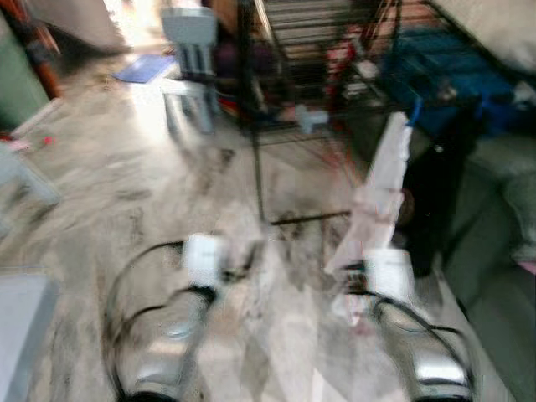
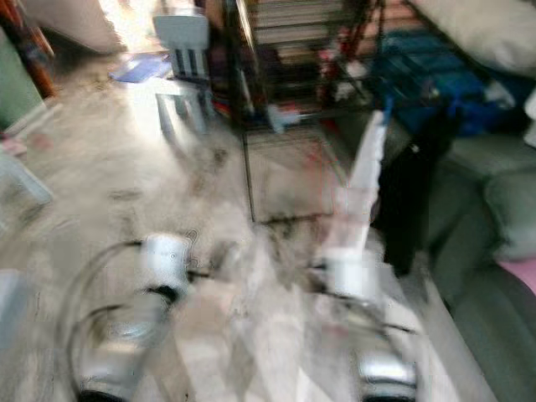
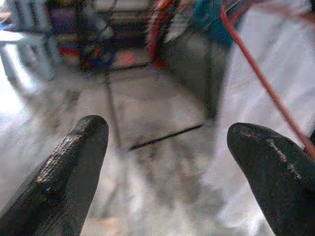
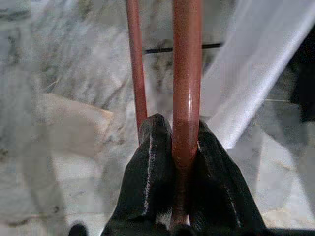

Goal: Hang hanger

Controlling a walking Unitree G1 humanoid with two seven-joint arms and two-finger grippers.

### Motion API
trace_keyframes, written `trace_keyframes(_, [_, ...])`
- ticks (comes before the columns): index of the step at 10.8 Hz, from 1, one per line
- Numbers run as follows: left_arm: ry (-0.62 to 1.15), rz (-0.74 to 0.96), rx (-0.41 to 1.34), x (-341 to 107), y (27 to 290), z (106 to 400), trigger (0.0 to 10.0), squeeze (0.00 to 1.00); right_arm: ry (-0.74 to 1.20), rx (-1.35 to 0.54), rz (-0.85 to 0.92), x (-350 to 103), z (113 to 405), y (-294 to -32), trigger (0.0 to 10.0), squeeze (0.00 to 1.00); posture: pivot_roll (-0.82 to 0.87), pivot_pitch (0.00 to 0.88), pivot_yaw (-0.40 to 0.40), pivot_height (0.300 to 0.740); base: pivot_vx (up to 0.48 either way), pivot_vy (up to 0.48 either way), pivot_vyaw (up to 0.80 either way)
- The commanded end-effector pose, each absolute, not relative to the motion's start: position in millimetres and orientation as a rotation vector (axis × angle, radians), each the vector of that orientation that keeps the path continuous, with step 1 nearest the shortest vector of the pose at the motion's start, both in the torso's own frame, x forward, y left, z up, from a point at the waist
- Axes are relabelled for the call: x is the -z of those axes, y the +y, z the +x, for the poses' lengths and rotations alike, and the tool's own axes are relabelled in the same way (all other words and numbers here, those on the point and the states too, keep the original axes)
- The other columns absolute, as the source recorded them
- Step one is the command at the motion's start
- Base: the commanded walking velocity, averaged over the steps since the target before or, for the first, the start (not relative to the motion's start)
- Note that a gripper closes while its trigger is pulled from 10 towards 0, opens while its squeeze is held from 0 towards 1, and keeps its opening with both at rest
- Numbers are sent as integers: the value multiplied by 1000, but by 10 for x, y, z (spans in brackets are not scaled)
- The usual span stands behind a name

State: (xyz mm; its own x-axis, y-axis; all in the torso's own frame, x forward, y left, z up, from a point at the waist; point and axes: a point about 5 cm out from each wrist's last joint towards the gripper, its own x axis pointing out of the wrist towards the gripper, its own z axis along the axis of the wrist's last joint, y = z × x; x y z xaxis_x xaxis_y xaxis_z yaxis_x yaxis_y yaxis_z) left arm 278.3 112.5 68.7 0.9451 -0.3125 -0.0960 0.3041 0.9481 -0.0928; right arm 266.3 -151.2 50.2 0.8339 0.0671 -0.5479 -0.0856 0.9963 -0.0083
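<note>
Red-orange hanger [image 4: 186, 98], white garment behind it, is pinched in the right claw [image 4: 174, 147]; left claw [image 3: 167, 162] is spread, empty. Carrying step judged underway; black wire rack [image 1: 335, 84] must be reached next.

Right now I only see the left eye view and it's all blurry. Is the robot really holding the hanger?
Observer: Yes. The right wrist view shows the right gripper with its jaws clamped on a red hanger bar.
Operator: Is anything on the hanger?
Observer: No, a white garment hangs beside the bar.
Operator: What's the other hand doing?
Observer: The left gripper has its jaws wide apart, holding nothing.
Operator: What's it pointing at?
Observer: The floor, with a black rack beyond.
</note>
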Motion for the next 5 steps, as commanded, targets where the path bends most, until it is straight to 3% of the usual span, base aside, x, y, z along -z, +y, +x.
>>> trace_keyframes(1, [94, -82, 346, -744, 1009, 2816, 10000, 0, 588, -43, -37, -505, 2650, -1634, 10000, 0, -101, 91, 19, 740, 450, 0, 0])
trace_keyframes(5, [105, -84, 363, -714, 957, 2771, 10000, 0, 571, -9, -55, -554, 2687, -1735, 10000, 0, -105, 95, 10, 740, 473, 0, 0])
